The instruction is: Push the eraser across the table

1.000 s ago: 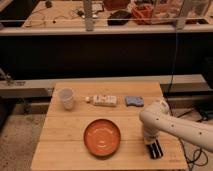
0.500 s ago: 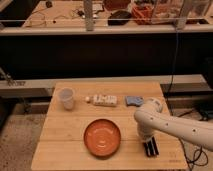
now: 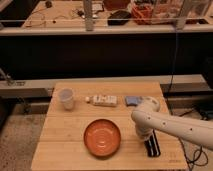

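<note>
The eraser (image 3: pixel 152 145), a black oblong block with a pale lengthwise stripe, lies on the light slatted table (image 3: pixel 65 145) near its front right corner, pointing toward the front edge. My white arm reaches in from the right and bends down over it. The gripper (image 3: pixel 145 135) is shut at the eraser's far left end and appears to touch it. The arm's wrist hides the exact contact.
An orange plate (image 3: pixel 102 137) sits just left of the eraser. Along the far side stand a pale cup (image 3: pixel 66 98), a white bottle lying on its side and a small blue-grey pad (image 3: pixel 132 101). A dark bench runs behind the table.
The arm has moved slightly left and its wrist has stayed at about the same height over the table. The eraser has shifted slightly left and away from the front edge.
</note>
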